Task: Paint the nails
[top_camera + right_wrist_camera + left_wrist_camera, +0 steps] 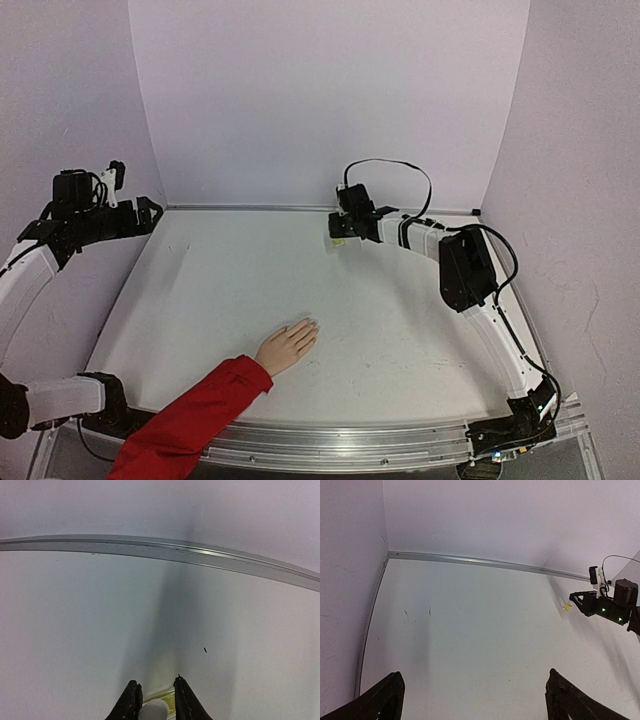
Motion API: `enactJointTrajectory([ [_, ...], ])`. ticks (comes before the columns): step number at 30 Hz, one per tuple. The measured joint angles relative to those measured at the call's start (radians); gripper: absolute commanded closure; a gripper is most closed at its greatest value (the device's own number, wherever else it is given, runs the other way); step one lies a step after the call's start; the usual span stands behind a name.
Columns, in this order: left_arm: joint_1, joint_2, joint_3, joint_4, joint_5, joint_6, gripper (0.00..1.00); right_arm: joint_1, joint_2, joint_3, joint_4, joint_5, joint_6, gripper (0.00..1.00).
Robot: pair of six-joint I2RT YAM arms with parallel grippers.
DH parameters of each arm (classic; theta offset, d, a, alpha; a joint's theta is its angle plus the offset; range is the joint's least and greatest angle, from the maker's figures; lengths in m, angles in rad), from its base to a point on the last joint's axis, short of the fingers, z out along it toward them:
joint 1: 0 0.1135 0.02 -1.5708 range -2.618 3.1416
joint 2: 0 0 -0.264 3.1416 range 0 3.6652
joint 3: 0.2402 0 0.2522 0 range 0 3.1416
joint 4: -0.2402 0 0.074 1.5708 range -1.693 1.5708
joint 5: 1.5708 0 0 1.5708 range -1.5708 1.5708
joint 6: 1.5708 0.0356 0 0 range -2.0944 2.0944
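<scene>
White table (420, 330), lilac walls. Hand (287, 347) in red sleeve lies flat at near edge, left of centre, long axis and nails (311, 325) pointing far-right. Right gripper (337, 236), far centre, is clamped on bottle (154, 711); nails lie nearward, slightly left of it. Left gripper (472, 695), jaws apart, sits farther off.

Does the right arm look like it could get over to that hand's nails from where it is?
Probably yes. Only bare table lies between the right gripper and the nails, though it is gripping a small bottle.
</scene>
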Motion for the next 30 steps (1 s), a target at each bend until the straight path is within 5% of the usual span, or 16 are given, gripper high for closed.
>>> enactJointTrajectory([
  [10, 0.000, 0.019, 0.000, 0.000, 0.050, -0.002, 0.01, -0.003, 0.008, 0.019, 0.002, -0.043, -0.010, 1.00],
  [19, 0.000, 0.083, 0.022, -0.008, 0.154, -0.036, 0.01, -0.004, 0.005, 0.013, 0.003, -0.061, -0.018, 1.00],
  [30, -0.080, 0.130, 0.080, 0.002, 0.270, -0.125, 0.01, -0.005, -0.337, -0.391, -0.005, -0.189, -0.005, 1.00],
])
